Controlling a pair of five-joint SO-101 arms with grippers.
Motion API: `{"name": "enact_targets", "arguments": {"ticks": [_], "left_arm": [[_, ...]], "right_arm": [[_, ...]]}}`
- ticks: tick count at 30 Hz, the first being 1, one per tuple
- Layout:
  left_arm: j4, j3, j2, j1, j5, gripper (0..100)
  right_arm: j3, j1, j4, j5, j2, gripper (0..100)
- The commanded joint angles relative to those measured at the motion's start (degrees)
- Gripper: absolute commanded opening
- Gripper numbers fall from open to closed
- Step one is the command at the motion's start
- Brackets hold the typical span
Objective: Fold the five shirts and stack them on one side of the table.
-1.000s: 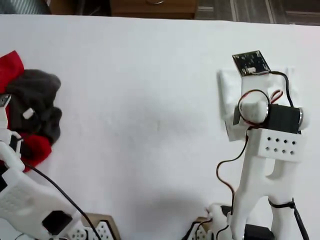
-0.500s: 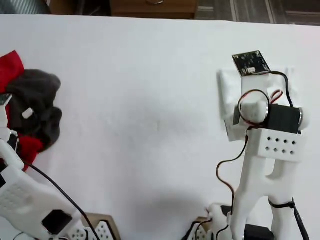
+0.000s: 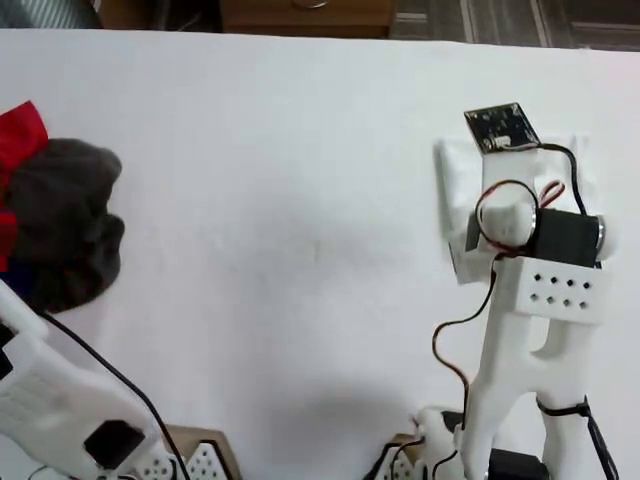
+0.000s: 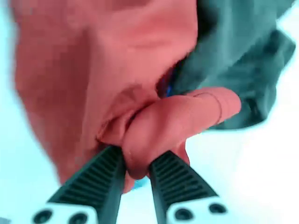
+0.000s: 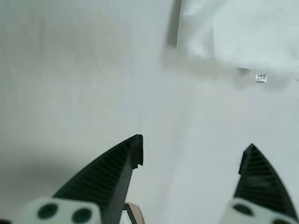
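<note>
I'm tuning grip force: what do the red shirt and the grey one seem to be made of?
The red shirt: soft matte knit, likely cotton jersey; it bunches in rounded folds where the left end effector pinches it. The grey shirt: thicker, fuzzier, maybe fleece; its heap looks plush with soft edges.

White table (image 3: 300, 200) spans most of high view; surface plain, smooth, soft shadow toward near edge. Beyond far edge, centre: brown wooden cabinet (image 3: 305, 15), cut off by frame. Grey-brown plank floor (image 3: 590, 22) right of cabinet. Dark grey ribbed object (image 3: 45, 12) at far left corner, kind unclear.
</note>
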Motion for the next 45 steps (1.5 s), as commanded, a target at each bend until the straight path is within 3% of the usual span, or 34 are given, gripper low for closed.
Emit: {"name": "enact_targets", "arguments": {"ticks": [1,11,22,30,36,45], "left_arm": [[0.97,-7.25,-7.91,0.44,2.73,3],[-0.44,-16.66,-23.74,12.13,12.92,3],[-9.76,-20.26,-32.26,35.08,17.49,3],[-11.52,-19.91,-32.18,53.19,17.49,3],[-20.04,-18.68,-31.03,67.34,17.49,3],[-28.13,-11.47,-26.02,73.49,17.49,3]], "right_arm": [[2.55,0.4,0.04,-0.09,-1.63,33.0],[17.85,0.4,-11.74,-0.09,-1.98,33.0],[35.6,0.4,-25.54,-0.09,-2.07,33.0],[37.54,0.75,-27.12,-0.09,-2.07,33.0],[37.63,0.92,-27.38,-0.09,-2.07,33.0],[37.54,13.05,-29.23,-0.09,-2.07,33.0]]}}
